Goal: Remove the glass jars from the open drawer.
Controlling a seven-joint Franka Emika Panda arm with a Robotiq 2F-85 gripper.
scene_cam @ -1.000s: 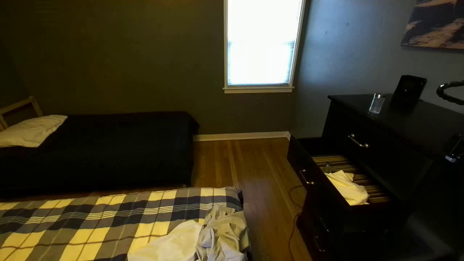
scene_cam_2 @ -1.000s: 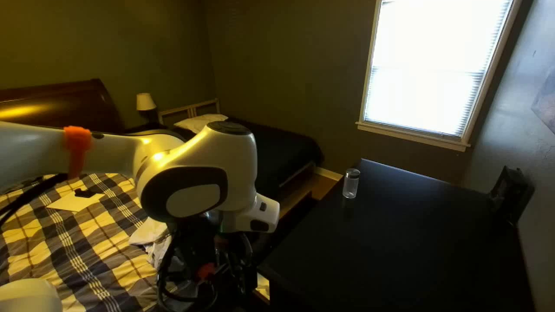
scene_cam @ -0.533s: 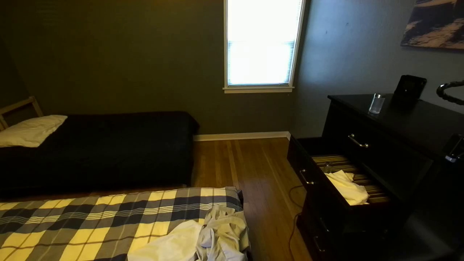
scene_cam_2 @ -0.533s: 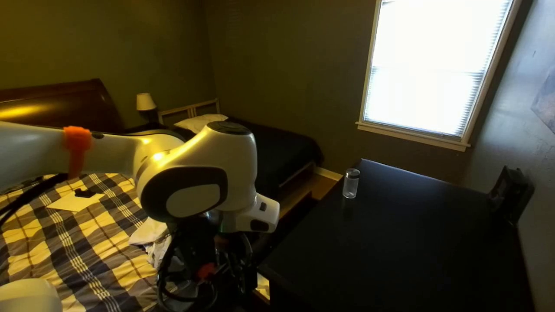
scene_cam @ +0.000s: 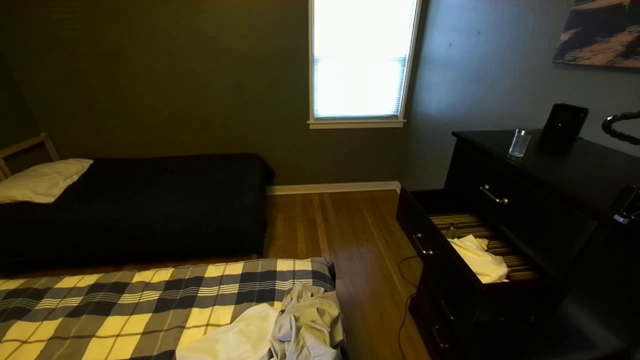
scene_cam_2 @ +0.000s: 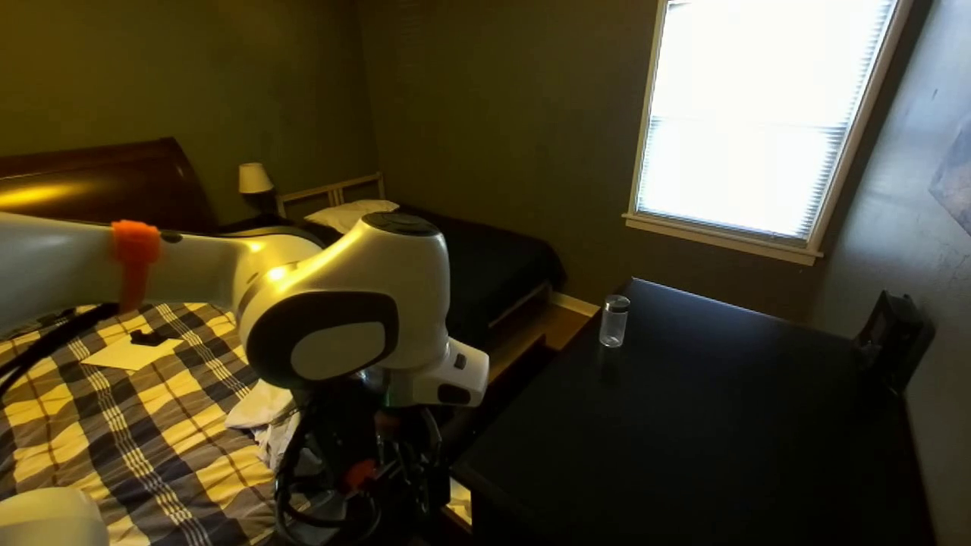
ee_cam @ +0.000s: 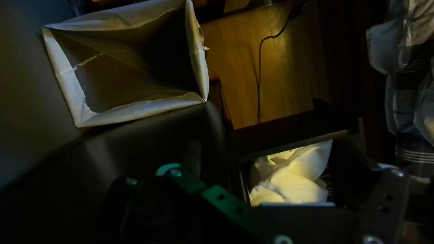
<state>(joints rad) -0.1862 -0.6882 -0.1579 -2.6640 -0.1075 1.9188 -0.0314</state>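
The black drawer (scene_cam: 431,230) of the dark dresser is pulled out, its floor striped. A small glass jar (scene_cam: 452,231) stands in it beside a crumpled white cloth (scene_cam: 481,259). In the wrist view the drawer (ee_cam: 295,146) and cloth (ee_cam: 291,176) show; no jar is visible there. Another clear glass jar with a dark lid stands upright on the dresser top in both exterior views (scene_cam: 520,143) (scene_cam_2: 614,322). My gripper (ee_cam: 277,145) has its fingers wide apart in the wrist view, nothing held between them. It is above the drawer's near end, beside the dresser.
A white-rimmed fabric basket (ee_cam: 142,110) stands beside the dresser in the wrist view. The dresser top (scene_cam_2: 721,409) carries a black device (scene_cam_2: 897,341). A plaid bed (scene_cam: 165,305) with crumpled cloth lies opposite. A cord (ee_cam: 260,64) runs along the floor.
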